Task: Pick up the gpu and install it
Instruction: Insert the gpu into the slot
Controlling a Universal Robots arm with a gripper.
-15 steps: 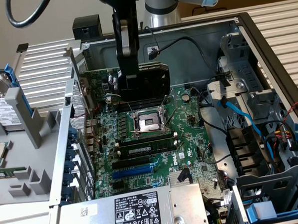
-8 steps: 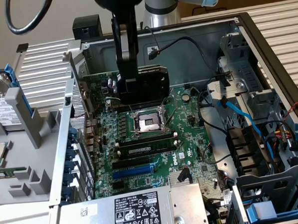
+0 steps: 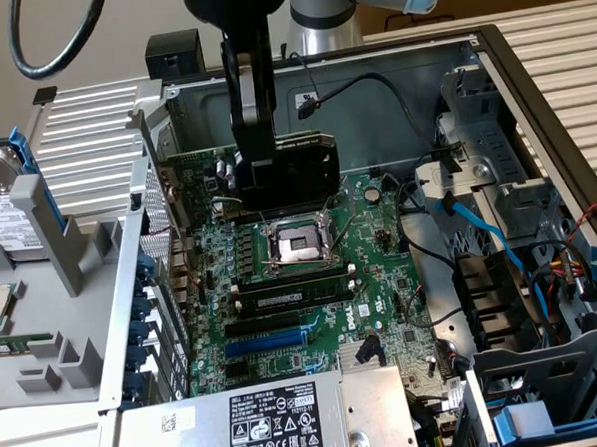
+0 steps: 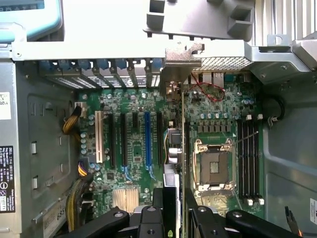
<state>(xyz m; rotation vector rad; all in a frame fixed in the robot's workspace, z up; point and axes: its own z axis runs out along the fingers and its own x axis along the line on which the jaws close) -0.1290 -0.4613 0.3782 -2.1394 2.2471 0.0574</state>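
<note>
Black claw (image 4: 180, 209) clamps gpu (image 3: 306, 168) upright over green motherboard (image 3: 328, 317), beside socket (image 3: 295, 246).

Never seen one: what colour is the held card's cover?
Glossy black, on the small green gpu; exterior view shows it best.

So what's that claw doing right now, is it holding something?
Gripper: jaws shut on the gpu, over the motherboard.

The gpu (image 3: 306, 171) has a glossy black plastic shroud, and the case (image 3: 390, 53) is matt grey metal.
</note>
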